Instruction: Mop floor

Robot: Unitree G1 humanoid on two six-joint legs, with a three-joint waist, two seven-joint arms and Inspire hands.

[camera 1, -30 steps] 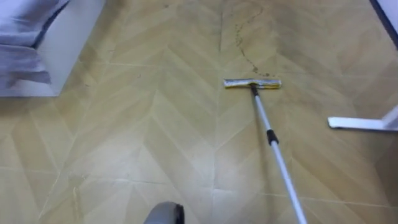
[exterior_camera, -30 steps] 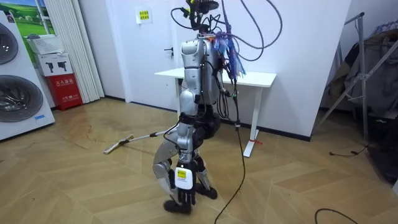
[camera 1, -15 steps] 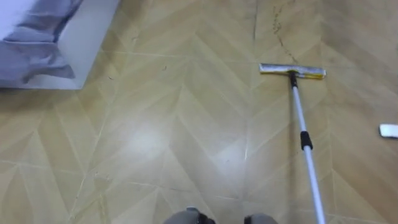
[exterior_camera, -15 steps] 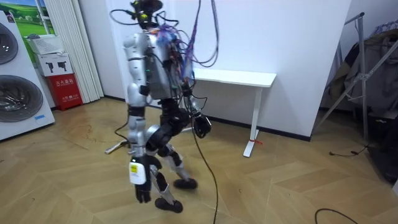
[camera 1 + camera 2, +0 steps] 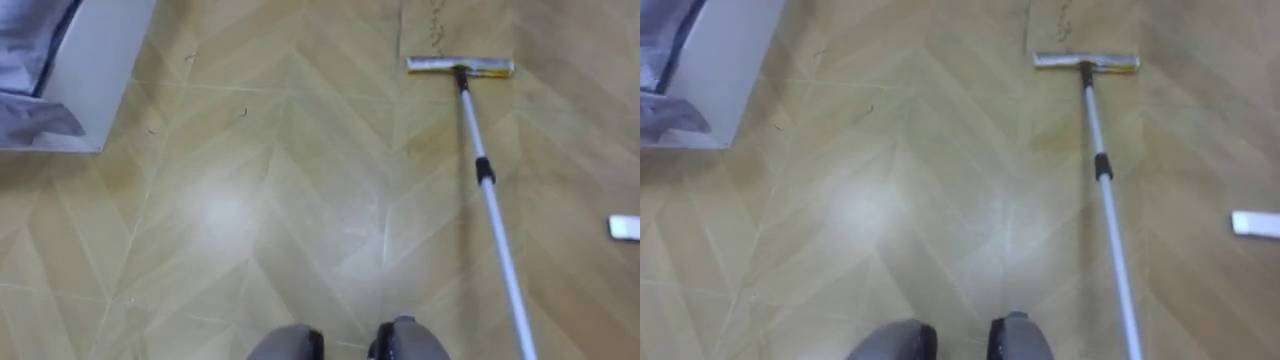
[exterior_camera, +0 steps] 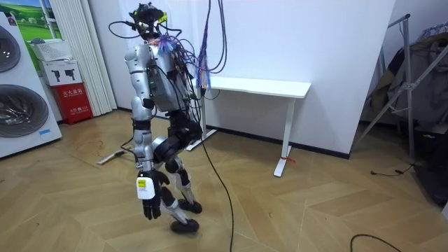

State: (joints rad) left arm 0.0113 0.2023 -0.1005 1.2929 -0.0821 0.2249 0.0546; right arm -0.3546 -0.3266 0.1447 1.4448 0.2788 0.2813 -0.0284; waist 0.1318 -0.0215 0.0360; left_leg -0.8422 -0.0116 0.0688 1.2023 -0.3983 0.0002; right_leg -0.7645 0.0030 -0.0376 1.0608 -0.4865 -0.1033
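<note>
Across wood floor (image 5: 250,200) ahead, mop (image 5: 483,170) head down, left hand (image 6: 149,205) hanging, fingers loose.

Left hand (image 6: 150,201) hangs low, fingers relaxed

A white desk (image 6: 259,87) stands near what seem washing machines (image 6: 21,105).

The mop (image 5: 482,172) lies over the wooden floor (image 5: 250,220), its flat head (image 5: 459,66) at the far end and its pale pole running toward the lower right edge. Just beyond the head are dark marks (image 5: 435,25). Far left of the mop stands a white unit (image 5: 100,70) with grey cloth (image 5: 30,60). Right of the pole lies a small white piece (image 5: 624,227).
</note>
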